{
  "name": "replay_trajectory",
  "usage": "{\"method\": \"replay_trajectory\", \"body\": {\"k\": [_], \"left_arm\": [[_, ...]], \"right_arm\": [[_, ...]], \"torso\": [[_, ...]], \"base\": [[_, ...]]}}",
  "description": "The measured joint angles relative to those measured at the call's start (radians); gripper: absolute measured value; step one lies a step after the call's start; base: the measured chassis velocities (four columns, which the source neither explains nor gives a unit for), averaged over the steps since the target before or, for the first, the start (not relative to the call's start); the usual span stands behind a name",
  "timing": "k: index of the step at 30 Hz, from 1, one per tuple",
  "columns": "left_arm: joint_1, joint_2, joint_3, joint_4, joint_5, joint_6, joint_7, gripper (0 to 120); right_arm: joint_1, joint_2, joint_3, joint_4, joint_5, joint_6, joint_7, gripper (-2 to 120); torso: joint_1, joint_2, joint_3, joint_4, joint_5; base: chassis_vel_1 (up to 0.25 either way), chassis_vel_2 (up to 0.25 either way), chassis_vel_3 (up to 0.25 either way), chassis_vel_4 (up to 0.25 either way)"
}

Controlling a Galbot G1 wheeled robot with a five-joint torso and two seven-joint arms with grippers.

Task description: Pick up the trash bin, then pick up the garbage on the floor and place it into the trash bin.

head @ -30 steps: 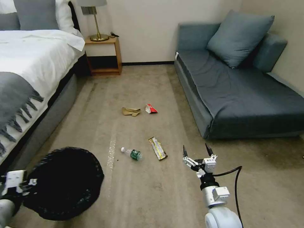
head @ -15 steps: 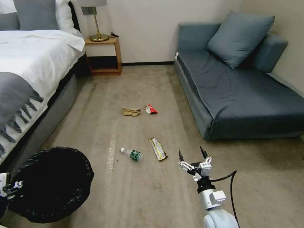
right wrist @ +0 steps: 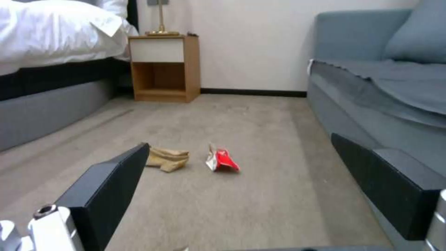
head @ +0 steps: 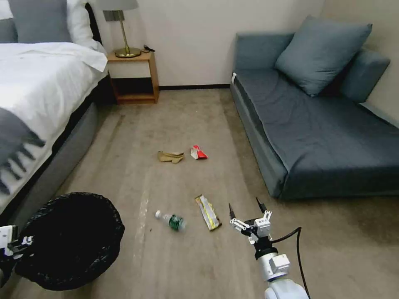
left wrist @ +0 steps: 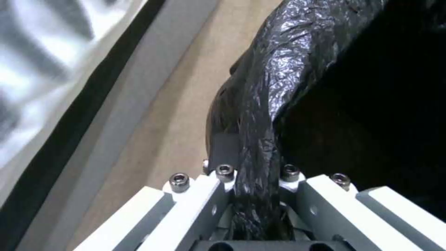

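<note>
Left pincer (left wrist: pixel 253 195) is clamped on the rim of the trash bin (head: pixel 70 238), with the black bag (left wrist: pixel 264 104) pinched between its two sides; in the head view it sits at the bin's left edge, low at the robot's left side, near the bed (head: pixel 37 95). Right pincer (head: pixel 245 211) hangs above the carpet (head: pixel 187 120) in front of the robot, with its two black fingers (right wrist: pixel 107 184) wide apart and nothing between them.

From largest to smallest: the bed stands on the left, the blue sofa (head: pixel 324 133) on the right, and a wooden night table (head: pixel 133 77) at the far wall. The bin seems to be held and not standing free, though I cannot see its bottom. All the garbage lies on the carpet between bed and sofa. The yellow wrapper (head: pixel 208 212) lies just beside the right pincer, on its left. The bottle (head: pixel 171 221) is near the wrapper, toward the bin. Farther away, the tan paper (head: pixel 170 157) and the red-and-white packet (head: pixel 198 153) lie close together.

I judge that the first step, taking the bin, is done, and the collecting is at its beginning, because no garbage is in the pincer. The next move probably needs the right pincer to go down over the wrapper, which is flat and thin, so the fingers must reach the carpet closely.
</note>
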Motion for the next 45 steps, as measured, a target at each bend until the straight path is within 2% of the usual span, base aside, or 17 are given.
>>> {"method": "replay_trajectory", "body": {"k": [5, 7, 8, 9, 11, 13, 14, 15, 17, 18, 21, 25, 38, 43, 45], "left_arm": [[-0.005, -0.001, 0.010, 0.004, 0.000, 0.000, 0.001, 3], [-0.006, -0.001, 0.013, 0.006, 0.000, 0.000, 0.002, 3], [-0.006, -0.001, 0.013, 0.006, 0.000, 0.000, 0.002, 3], [-0.007, -0.001, 0.014, 0.008, 0.000, 0.000, 0.002, 3], [-0.007, -0.002, 0.014, 0.009, 0.000, 0.000, 0.002, 3], [-0.007, -0.003, 0.017, 0.013, 0.000, 0.000, 0.002, 3], [-0.007, -0.003, 0.017, 0.013, 0.000, 0.000, 0.002, 3], [-0.007, -0.003, 0.018, 0.015, 0.001, 0.000, 0.002, 3], [-0.006, -0.005, 0.021, 0.017, 0.003, 0.000, 0.003, 3], [-0.006, -0.005, 0.021, 0.017, 0.003, 0.000, 0.003, 3], [-0.007, -0.005, 0.027, 0.025, 0.009, 0.000, 0.003, 3], [-0.010, -0.005, 0.035, 0.028, 0.012, 0.000, 0.004, 3], [-0.010, -0.004, 0.039, 0.026, 0.007, 0.000, 0.009, 3], [-0.009, -0.006, 0.044, 0.022, 0.003, 0.000, 0.011, 3], [-0.010, -0.006, 0.045, 0.022, 0.003, 0.000, 0.011, 3]], "right_arm": [[-0.001, -0.007, -0.020, -0.015, -0.021, -0.024, 0.012, 100], [-0.002, -0.031, -0.060, -0.011, -0.017, -0.096, 0.026, 100], [-0.002, -0.031, -0.060, -0.011, -0.017, -0.096, 0.026, 100], [0.008, -0.061, -0.109, -0.012, 0.036, -0.147, 0.036, 100], [0.015, -0.073, -0.132, -0.019, 0.067, -0.161, 0.039, 100], [0.038, -0.114, -0.198, -0.036, 0.118, -0.266, 0.052, 100], [0.038, -0.114, -0.198, -0.036, 0.118, -0.266, 0.052, 100], [0.047, -0.127, -0.215, -0.045, 0.122, -0.305, 0.052, 100], [0.074, -0.166, -0.264, -0.068, 0.115, -0.437, 0.049, 100], [0.074, -0.166, -0.264, -0.068, 0.115, -0.437, 0.049, 100], [0.124, -0.200, -0.319, -0.113, 0.118, -0.583, 0.049, 100], [0.181, -0.203, -0.354, -0.187, 0.125, -0.648, 0.050, 100], [0.263, -0.149, -0.393, -0.321, 0.207, -0.695, 0.064, 99], [0.274, -0.122, -0.394, -0.361, 0.166, -0.684, 0.072, 77], [0.274, -0.121, -0.395, -0.361, 0.153, -0.680, 0.070, 74]], "torso": [[0.000, 0.000, 0.000, -0.0005, -0.0004], [0.000, 0.000, 0.000, -0.0007, -0.0005], [0.000, 0.000, 0.000, -0.0007, -0.0005], [0.000, 0.000, 0.000, -0.0008, -0.0003], [0.000, 0.000, 0.000, -0.0007, -0.0001], [0.000, 0.000, 0.000, -0.0006, -0.0004], [0.000, 0.000, 0.000, -0.0006, -0.0004], [0.000, 0.000, 0.000, -0.0005, -0.0004], [0.000, 0.000, 0.000, -0.0004, -0.0001], [0.000, 0.000, 0.000, -0.0004, -0.0001], [0.000, 0.000, 0.000, 0.0000, -0.0002], [0.000, 0.000, 0.000, -0.0001, -0.0003], [0.000, 0.000, 0.000, 0.0001, -0.0017], [0.000, 0.001, 0.000, 0.0003, -0.0020], [0.000, 0.001, 0.000, 0.0002, -0.0018]], "base": [[-0.332, 0.319, 0.317, -0.319], [-0.367, 0.323, 0.356, -0.329], [-0.367, 0.301, 0.356, -0.329], [-0.218, 0.284, 0.299, -0.292], [-0.218, 0.284, 0.240, -0.252], [-0.128, 0.108, 0.113, -0.091], [-0.128, 0.060, 0.046, -0.091], [-0.047, 0.060, -0.015, -0.052], [0.049, -0.042, -0.041, -0.004], [0.049, -0.060, -0.066, 0.045], [0.079, -0.049, -0.053, 0.084], [0.018, -0.006, -0.009, 0.020], [0.000, 0.000, 0.000, 0.000], [0.000, 0.000, 0.000, 0.000], [0.000, 0.000, 0.000, 0.000]]}}
